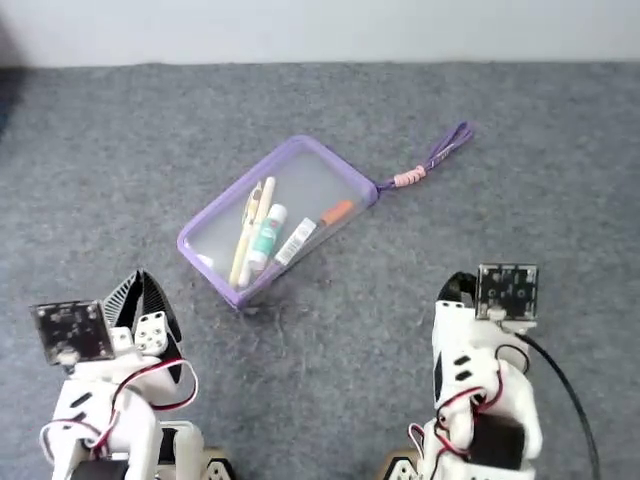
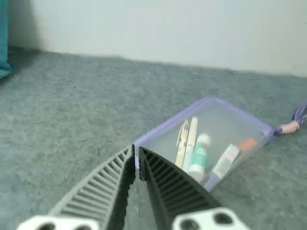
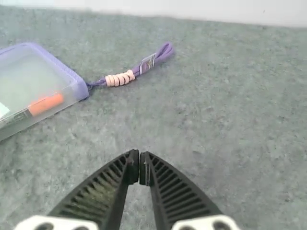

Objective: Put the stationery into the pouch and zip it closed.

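Just ahead of left gripper (image 2: 136, 152) lies the pouch (image 2: 225, 122), stationery (image 2: 194, 149) inside. Right gripper (image 3: 139, 159) sits well aside; both pinched together, empty.

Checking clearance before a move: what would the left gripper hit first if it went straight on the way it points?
Probably the pouch: its near corner sits just past the tips of the left gripper. Depth is unclear, so the carpet may come first.

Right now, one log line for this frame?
pouch: on carpet, stationery inside | closed: cannot tell | left gripper: shut, empty, apart from pouch | right gripper: shut, empty, apart from pouch
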Controlling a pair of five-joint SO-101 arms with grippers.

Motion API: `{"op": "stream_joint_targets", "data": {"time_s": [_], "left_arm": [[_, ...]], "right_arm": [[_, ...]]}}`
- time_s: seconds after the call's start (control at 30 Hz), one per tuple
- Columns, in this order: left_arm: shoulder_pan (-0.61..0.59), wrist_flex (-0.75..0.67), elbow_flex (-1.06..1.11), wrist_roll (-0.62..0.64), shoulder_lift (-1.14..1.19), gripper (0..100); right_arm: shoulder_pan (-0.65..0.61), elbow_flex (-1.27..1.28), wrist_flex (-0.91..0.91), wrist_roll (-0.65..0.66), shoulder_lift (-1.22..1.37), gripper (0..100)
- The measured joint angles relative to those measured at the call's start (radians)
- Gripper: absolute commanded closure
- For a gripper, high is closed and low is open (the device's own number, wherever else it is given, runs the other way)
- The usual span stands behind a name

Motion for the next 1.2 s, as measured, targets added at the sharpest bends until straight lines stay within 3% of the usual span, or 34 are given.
{"op": "stream_joint_targets", "data": {"time_s": [0.4, 0.7, 1.0, 1.2], "left_arm": [[0.014, -0.02, 0.348, 0.002, 0.0, 99], [0.014, -0.146, 0.523, 0.003, 0.0, 99], [0.014, -0.181, 0.534, 0.005, 0.0, 99], [0.014, -0.129, 0.534, 0.002, 0.0, 99]], "right_arm": [[0.0, 0.222, 0.008, -0.005, 0.02, 99.1], [0.0, 0.224, 0.235, -0.005, 0.025, 99.1], [0.0, 0.224, 0.261, -0.005, 0.025, 99.1], [0.0, 0.224, 0.261, -0.005, 0.025, 99.1]]}}
